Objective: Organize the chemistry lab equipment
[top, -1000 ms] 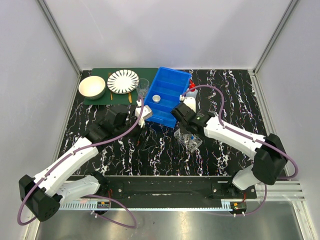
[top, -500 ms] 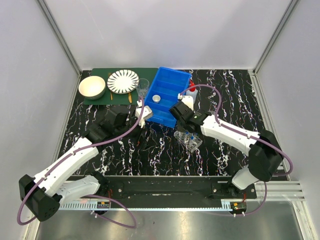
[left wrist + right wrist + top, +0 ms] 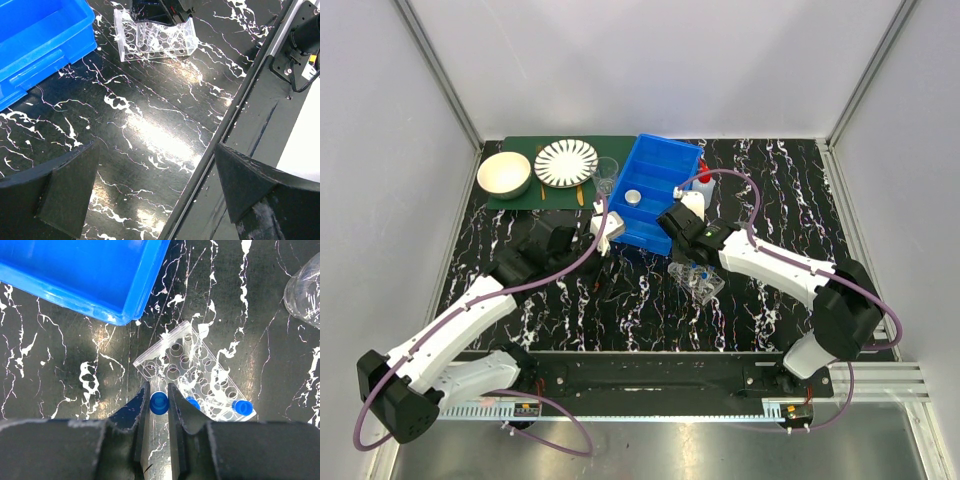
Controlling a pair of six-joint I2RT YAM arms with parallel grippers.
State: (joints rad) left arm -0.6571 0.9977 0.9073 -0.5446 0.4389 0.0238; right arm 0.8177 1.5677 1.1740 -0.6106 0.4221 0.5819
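A clear blue-capped tube (image 3: 159,403) is clamped in the right gripper (image 3: 159,395), just over the clear plastic tube rack (image 3: 196,371) beside the big blue bin (image 3: 75,275). Since a second ago this gripper has edged leftward. The left gripper (image 3: 156,150) stays spread wide, unmoved.

Bright, even overhead light casts soft shadows, white glare pools on the glossy table (image 3: 150,135) in the left wrist view, and all 3 views are sharp.

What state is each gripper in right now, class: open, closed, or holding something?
Left gripper: jaws wide open, holding nothing.
Right gripper: jaws closed on a blue-capped tube, at the tube rack.
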